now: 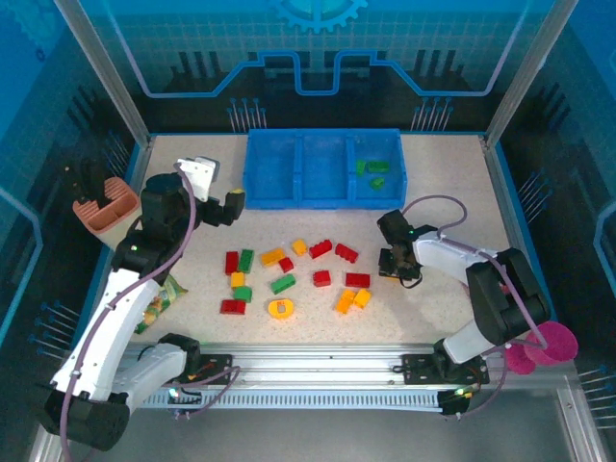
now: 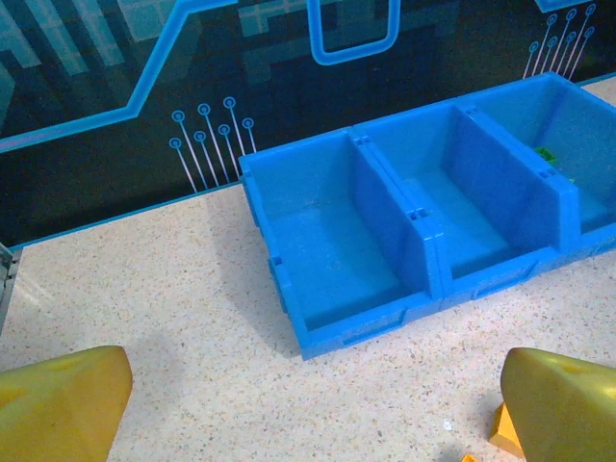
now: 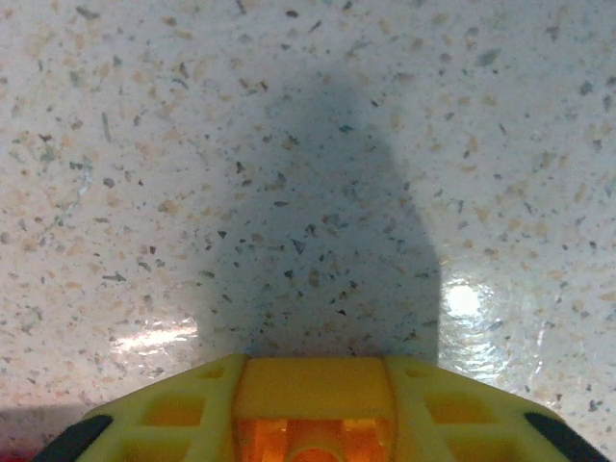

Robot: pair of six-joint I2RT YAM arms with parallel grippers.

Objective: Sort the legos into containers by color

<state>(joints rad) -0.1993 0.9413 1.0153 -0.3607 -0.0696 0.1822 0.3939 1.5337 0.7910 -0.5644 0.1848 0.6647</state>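
Red, green and yellow-orange legos (image 1: 321,278) lie scattered over the middle of the table. The blue tray's containers (image 1: 289,197) stand at the back, and the right one holds green legos (image 1: 372,169). My right gripper (image 1: 400,267) is low over the table to the right of the pile. In the right wrist view it (image 3: 313,409) is shut on a yellow-orange lego (image 3: 313,383) close above the speckled tabletop. My left gripper (image 1: 227,206) hangs open and holds nothing, just left of the tray's front corner. The left wrist view has the tray (image 2: 385,322) ahead of its fingers (image 2: 58,404).
A beige-and-pink utensil holder (image 1: 104,204) stands at the far left. A crinkly snack packet (image 1: 160,298) lies under the left arm. A magenta cup (image 1: 539,346) sits at the near right. An orange lego (image 2: 505,433) lies on the table, well below the left gripper's right finger.
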